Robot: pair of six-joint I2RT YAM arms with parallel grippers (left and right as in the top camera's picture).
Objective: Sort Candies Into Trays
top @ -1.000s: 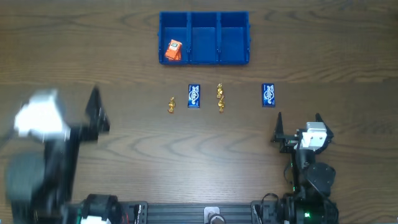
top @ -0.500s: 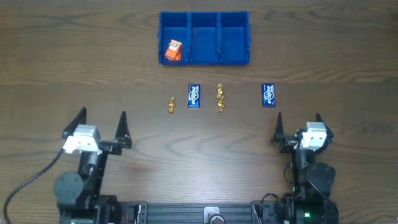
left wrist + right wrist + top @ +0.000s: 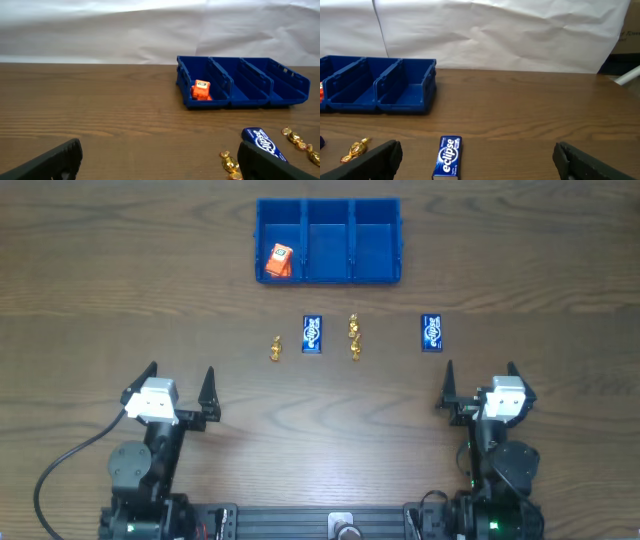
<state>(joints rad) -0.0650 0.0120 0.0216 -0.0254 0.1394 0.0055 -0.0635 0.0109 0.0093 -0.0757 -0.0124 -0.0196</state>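
Observation:
A blue three-compartment tray (image 3: 328,250) stands at the far middle of the table, with an orange candy (image 3: 279,262) in its left compartment. In front of it lie three gold candies (image 3: 276,348) (image 3: 353,326) (image 3: 355,350) and two blue packs (image 3: 312,334) (image 3: 431,333). My left gripper (image 3: 180,375) hangs open near the front left, well short of the candies. At the front right my right gripper (image 3: 480,370) is open too, with the right blue pack (image 3: 447,156) just ahead. The left wrist view has the tray (image 3: 250,101), orange candy (image 3: 201,90) and left blue pack (image 3: 265,146).
Bare wooden tabletop surrounds the candies on all sides. A white sheet hangs behind the table's far edge. The tray's middle and right compartments (image 3: 400,95) hold nothing.
The left arm swung in from the far left and settled lower and further right, its gripper open throughout. The right arm and all candies stayed put.

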